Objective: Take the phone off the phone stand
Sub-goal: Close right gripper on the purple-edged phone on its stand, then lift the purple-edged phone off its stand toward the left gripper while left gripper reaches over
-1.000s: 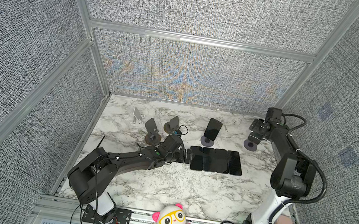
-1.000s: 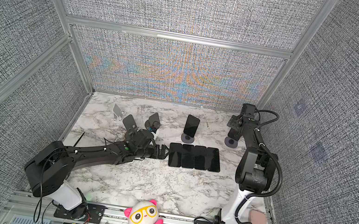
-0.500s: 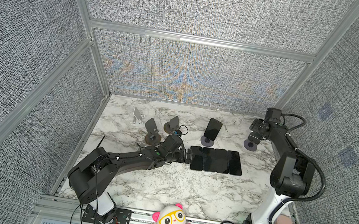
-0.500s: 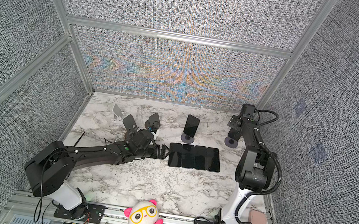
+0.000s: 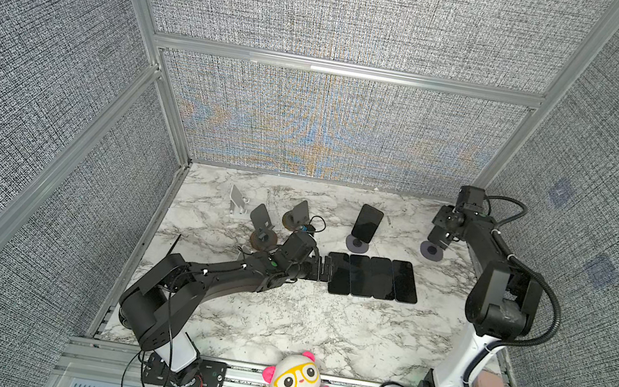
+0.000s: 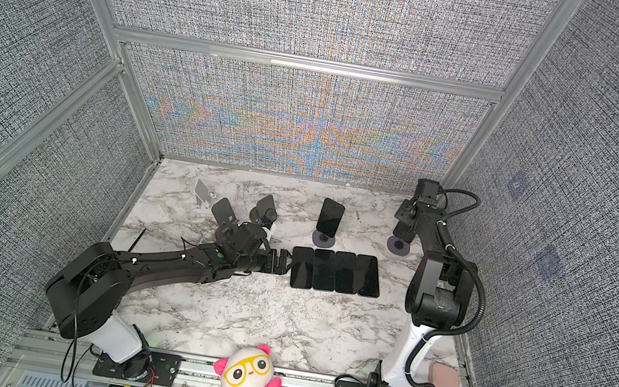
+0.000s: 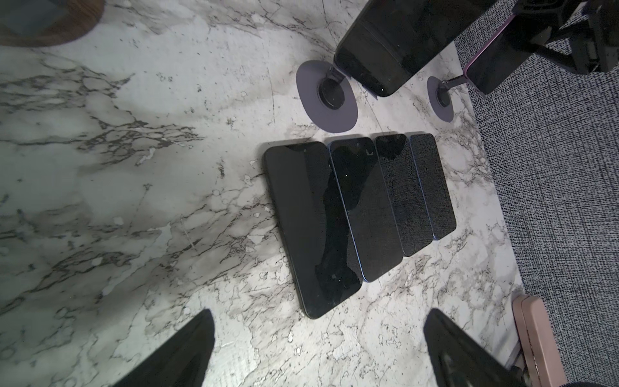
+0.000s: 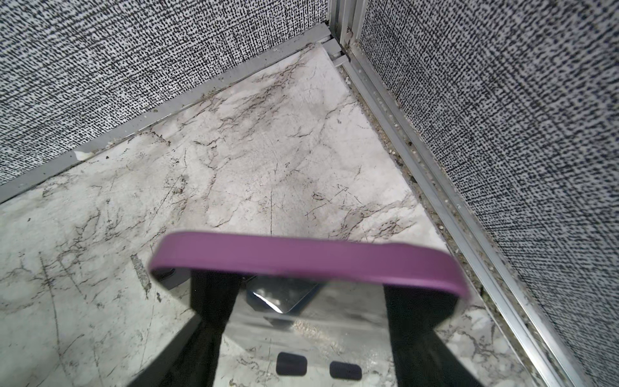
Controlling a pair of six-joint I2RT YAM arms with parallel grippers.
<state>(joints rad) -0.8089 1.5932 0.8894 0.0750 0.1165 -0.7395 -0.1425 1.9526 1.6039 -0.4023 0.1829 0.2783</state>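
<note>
A phone [image 8: 301, 258] in a purple case leans on a small phone stand with a round purple base [image 5: 431, 250] at the far right of the marble table. My right gripper [image 5: 439, 235] reaches down over the phone's upper end. In the right wrist view its dark fingers [image 8: 214, 301] stand at both sides of the phone's glossy face, under the purple top edge. Whether they press on it does not show. My left gripper [image 5: 325, 268] hovers above the table with its jaws wide open and empty, just left of a row of flat phones [image 7: 311, 228].
Several black phones [image 5: 372, 277] lie side by side mid-table. Another dark phone [image 5: 367, 222] leans on a second purple-based stand [image 5: 357, 245]. Empty stands [image 5: 262, 218] and a white one [image 5: 237, 202] sit at the back left. The corner walls [image 8: 502, 134] are close to my right gripper.
My right gripper's jaws have drawn closer together around the purple-cased phone. Both arms stay about where they were, and the left gripper is unchanged.
</note>
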